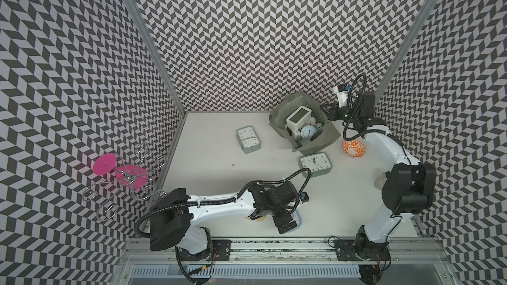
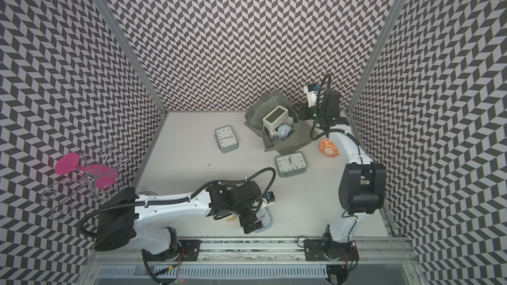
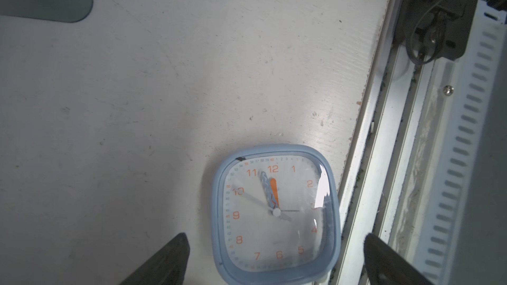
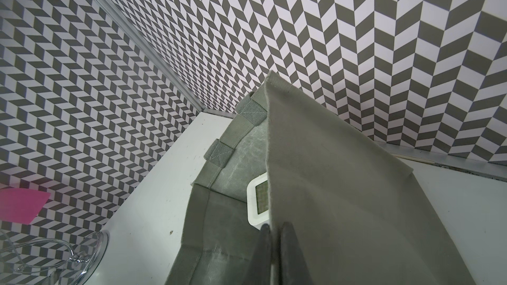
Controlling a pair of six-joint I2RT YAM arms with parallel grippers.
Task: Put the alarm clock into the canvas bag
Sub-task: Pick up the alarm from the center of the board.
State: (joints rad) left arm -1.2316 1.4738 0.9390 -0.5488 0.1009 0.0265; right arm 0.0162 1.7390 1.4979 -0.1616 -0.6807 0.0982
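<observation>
Beside the canvas bag (image 1: 326,137), in both top views: grey clock (image 1: 315,162); second grey clock (image 1: 248,139) farther off; other clocks (image 1: 298,116) already inside. Left wrist: blue alarm clock (image 3: 277,215) flat on counter (image 3: 137,105), well apart from bag, below spread left fingers (image 3: 170,259), ungrasped. Right wrist: right fingers (image 4: 288,248) pinching bag's wall. Grasp, carry, drop outstanding.

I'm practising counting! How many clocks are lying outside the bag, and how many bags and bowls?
Canvas bag: 1
Clocks outside it: 3 (far grey clock, near grey clock, blue clock)
Orange bowl: 1
Total: 5
</observation>
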